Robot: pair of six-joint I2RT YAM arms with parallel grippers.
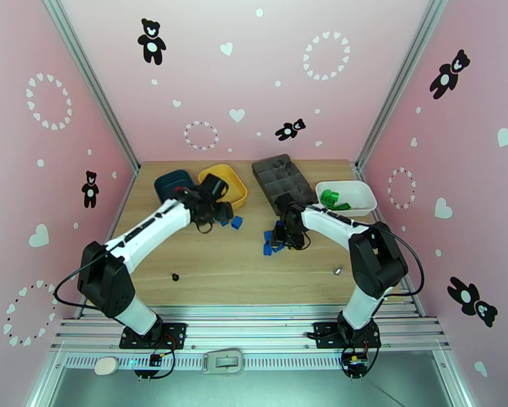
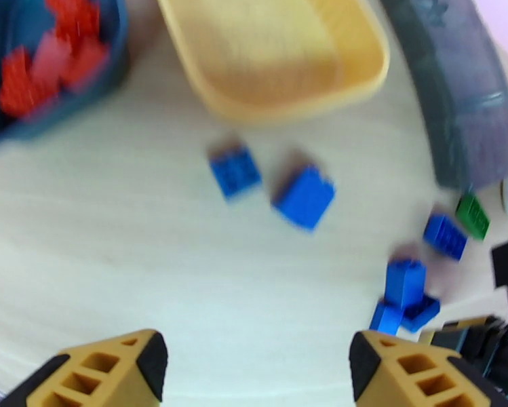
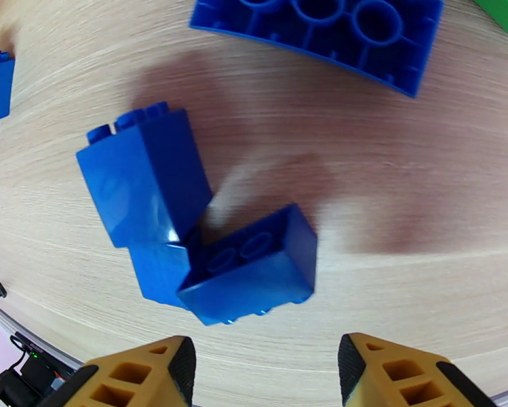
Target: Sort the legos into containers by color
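Done: reds (image 2: 50, 59) in teal tray (image 2: 115, 59), greens (image 1: 330, 198) in white tray (image 1: 359, 192) | Pending: blues (image 2: 304, 196) on desk (image 1: 213, 266), yellow tray (image 2: 372, 69) bare | left hand (image 2: 254, 367), right hand (image 3: 267, 374) open, empty

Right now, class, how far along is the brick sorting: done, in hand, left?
Done: red bricks lie in the blue tray, green bricks in the white tray. In hand: nothing; the right gripper hangs open over loose blue bricks, the left gripper is open too. Left: the blue bricks, one stray green brick, the bare yellow tray.

Both jaws apart, empty.
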